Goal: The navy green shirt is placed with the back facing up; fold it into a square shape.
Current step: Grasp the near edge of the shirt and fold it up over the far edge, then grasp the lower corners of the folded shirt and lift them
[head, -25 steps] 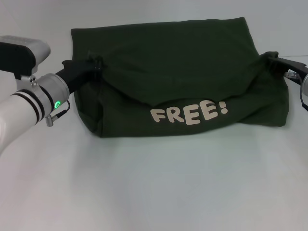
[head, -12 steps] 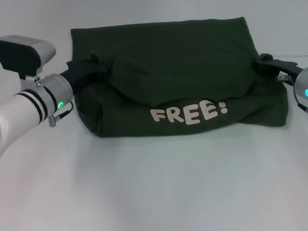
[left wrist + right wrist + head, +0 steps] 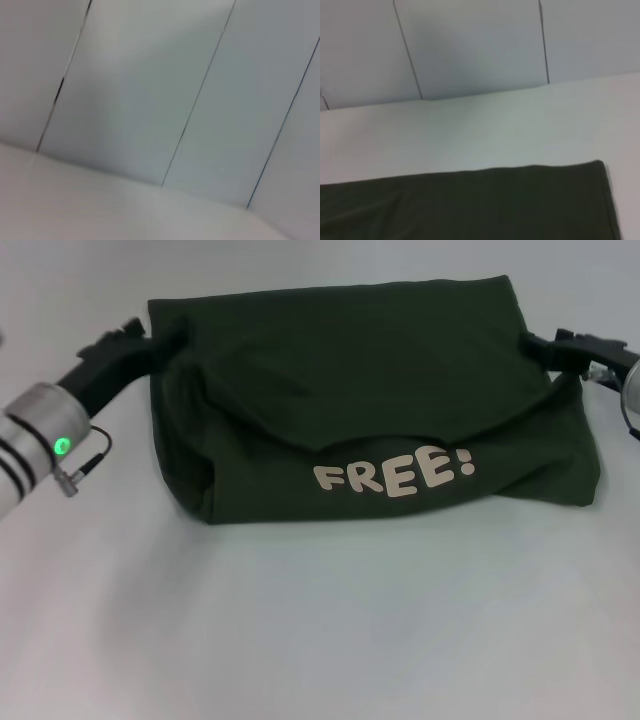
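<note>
The navy green shirt (image 3: pixel 370 370) lies folded on the white table, a dark olive bundle with cream letters "FREE!" on its front flap. In the head view my left gripper (image 3: pixel 160 340) sits at the shirt's back left corner, held above the fabric. My right gripper (image 3: pixel 545 345) is above the shirt's right edge near the back. The upper fold lies spread across the bundle between them. The right wrist view shows one straight edge of the shirt (image 3: pixel 470 205) on the table. Only wall and table appear in the left wrist view.
The white table (image 3: pixel 320 620) stretches wide in front of the shirt and on both sides. A panelled white wall (image 3: pixel 470 45) stands behind the table's far edge.
Both grippers have opened and risen a little at the sides of the shirt. The fabric they had gathered now lies flatter.
</note>
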Robot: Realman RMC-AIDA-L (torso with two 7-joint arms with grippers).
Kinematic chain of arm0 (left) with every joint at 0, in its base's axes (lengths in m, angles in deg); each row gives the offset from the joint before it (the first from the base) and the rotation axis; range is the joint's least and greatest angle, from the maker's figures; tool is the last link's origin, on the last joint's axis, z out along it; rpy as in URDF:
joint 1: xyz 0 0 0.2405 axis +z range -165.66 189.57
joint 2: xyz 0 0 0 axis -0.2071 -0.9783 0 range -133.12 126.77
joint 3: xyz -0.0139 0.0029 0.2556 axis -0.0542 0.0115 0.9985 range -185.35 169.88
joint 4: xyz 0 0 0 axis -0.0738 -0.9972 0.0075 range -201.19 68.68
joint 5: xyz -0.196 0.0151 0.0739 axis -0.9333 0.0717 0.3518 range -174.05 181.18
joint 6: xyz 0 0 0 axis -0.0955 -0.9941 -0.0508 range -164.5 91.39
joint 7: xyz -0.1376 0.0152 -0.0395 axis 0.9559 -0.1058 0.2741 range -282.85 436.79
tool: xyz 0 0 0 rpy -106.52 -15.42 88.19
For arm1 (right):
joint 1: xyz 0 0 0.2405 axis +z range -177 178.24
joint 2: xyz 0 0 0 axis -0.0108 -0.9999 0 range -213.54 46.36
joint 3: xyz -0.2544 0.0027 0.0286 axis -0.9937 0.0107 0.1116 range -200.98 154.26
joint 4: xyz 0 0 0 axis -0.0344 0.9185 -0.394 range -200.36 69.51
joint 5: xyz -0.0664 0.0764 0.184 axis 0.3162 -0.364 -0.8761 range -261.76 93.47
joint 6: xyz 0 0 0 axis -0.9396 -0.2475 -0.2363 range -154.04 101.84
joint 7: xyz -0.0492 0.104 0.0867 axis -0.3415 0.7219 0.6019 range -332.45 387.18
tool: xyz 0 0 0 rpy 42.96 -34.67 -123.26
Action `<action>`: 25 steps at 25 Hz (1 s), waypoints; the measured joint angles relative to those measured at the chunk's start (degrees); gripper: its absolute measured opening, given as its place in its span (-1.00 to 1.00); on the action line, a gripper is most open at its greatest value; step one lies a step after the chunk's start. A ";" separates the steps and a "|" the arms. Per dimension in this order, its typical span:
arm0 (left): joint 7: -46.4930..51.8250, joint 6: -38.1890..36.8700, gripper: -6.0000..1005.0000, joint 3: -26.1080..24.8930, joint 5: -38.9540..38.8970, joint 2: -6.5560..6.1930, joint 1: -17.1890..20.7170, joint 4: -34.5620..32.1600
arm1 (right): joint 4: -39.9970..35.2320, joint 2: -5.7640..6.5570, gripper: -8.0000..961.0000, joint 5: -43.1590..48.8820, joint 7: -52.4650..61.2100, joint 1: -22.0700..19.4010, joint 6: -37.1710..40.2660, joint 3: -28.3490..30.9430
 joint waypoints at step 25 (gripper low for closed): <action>13.61 -19.45 0.77 20.00 10.78 0.09 15.06 -14.59 | -14.99 2.68 0.24 0.03 27.63 -16.52 36.03 -18.00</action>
